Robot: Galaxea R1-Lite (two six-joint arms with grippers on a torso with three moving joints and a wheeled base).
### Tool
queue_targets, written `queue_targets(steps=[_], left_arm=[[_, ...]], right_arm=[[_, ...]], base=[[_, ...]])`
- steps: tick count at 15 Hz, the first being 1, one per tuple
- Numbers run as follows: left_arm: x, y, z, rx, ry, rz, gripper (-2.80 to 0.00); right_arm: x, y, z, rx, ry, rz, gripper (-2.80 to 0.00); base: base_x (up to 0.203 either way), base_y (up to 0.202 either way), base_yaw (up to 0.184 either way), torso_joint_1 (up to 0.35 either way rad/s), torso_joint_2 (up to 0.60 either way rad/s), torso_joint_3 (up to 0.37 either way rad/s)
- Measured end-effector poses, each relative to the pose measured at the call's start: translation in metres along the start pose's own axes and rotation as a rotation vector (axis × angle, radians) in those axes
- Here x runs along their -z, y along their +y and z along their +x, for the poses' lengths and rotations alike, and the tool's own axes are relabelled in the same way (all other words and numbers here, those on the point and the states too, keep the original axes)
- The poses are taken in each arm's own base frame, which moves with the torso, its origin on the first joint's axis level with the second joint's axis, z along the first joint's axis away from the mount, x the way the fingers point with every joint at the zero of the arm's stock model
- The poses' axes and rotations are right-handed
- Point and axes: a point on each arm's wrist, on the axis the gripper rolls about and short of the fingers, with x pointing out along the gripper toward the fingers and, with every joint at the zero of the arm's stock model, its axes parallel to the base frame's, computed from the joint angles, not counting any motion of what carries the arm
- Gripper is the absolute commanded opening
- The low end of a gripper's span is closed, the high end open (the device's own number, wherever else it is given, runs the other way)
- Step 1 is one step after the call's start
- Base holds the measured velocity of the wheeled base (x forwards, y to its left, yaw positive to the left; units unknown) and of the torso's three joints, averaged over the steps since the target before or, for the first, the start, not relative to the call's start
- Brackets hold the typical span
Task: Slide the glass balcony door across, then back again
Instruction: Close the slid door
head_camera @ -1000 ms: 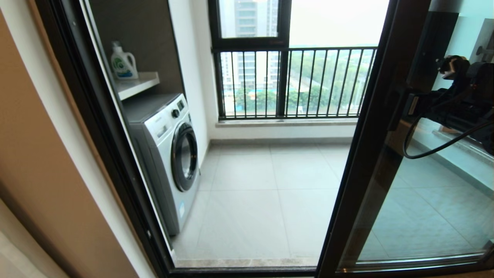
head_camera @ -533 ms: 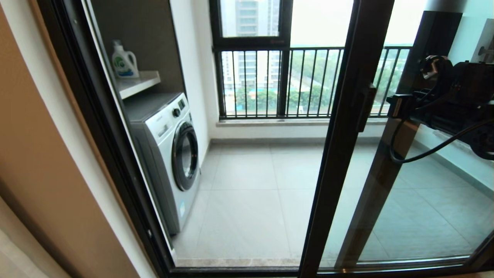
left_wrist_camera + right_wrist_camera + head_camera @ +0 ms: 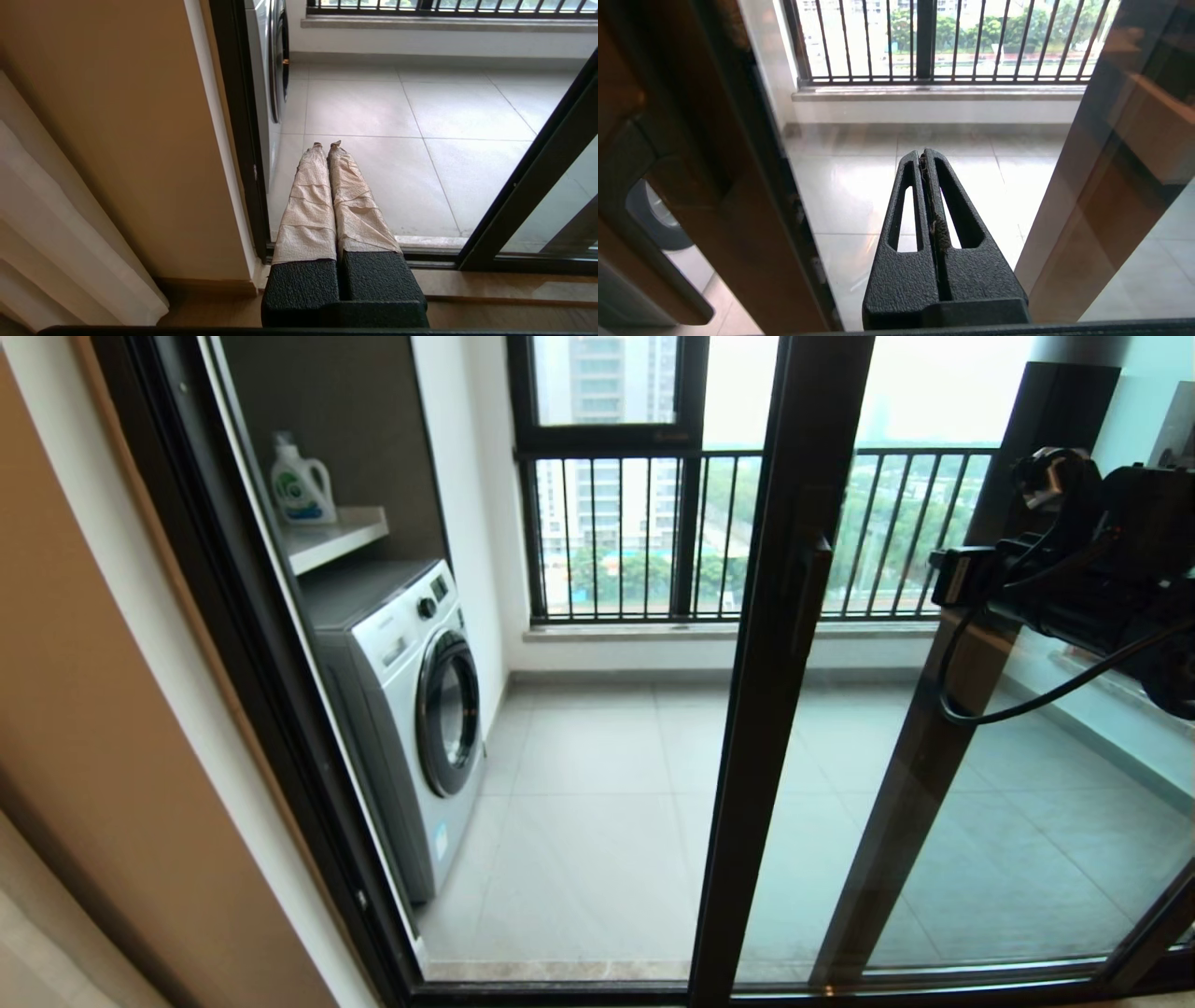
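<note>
Head view: the glass balcony door (image 3: 775,709) is one tall clear pane in a slim, smooth, dark brown-black metal frame. Its leading upright stands near the middle of the opening, and one short dark bar handle (image 3: 810,593) sits on that upright. Left of it the opening is uncovered. One white front-loading washing machine (image 3: 411,709) with a round dark porthole stands on pale square floor tiles (image 3: 597,821). One white detergent bottle (image 3: 301,485) stands on the single shelf (image 3: 331,537) above the machine. Beyond is a dark-framed window with thin black railing bars (image 3: 635,537). The right arm is raised at the right edge, before the glass.

Left wrist view: the left gripper (image 3: 328,145), its two long fingers wrapped in wrinkled beige tape, is pressed together and holds nothing. It points at the balcony threshold, beside the tan wall (image 3: 131,140), well apart from the door.

Right wrist view: the right gripper (image 3: 923,156), two black pebble-textured slotted fingers, is closed flat with nothing between them. It sits just before the pane, with the door's upright at one side.
</note>
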Motion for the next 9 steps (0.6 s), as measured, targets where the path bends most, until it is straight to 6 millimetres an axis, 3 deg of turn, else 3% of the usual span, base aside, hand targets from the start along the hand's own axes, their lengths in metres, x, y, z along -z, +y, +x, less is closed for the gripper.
queue_targets(steps=[4, 9], left_arm=[[0.0, 0.0, 0.0, 0.0, 0.0, 0.0, -2.8], [0.0, 0.0, 0.0, 0.0, 0.0, 0.0, -2.8]], right_arm=[[-0.008, -0.007, -0.009, 0.025, -0.013, -0.005, -2.8], [-0.004, -0.021, -0.002, 0.058, -0.008, 0.0, -2.8]], base=[[0.0, 0.0, 0.0, 0.0, 0.0, 0.0], [0.0, 0.0, 0.0, 0.0, 0.0, 0.0]])
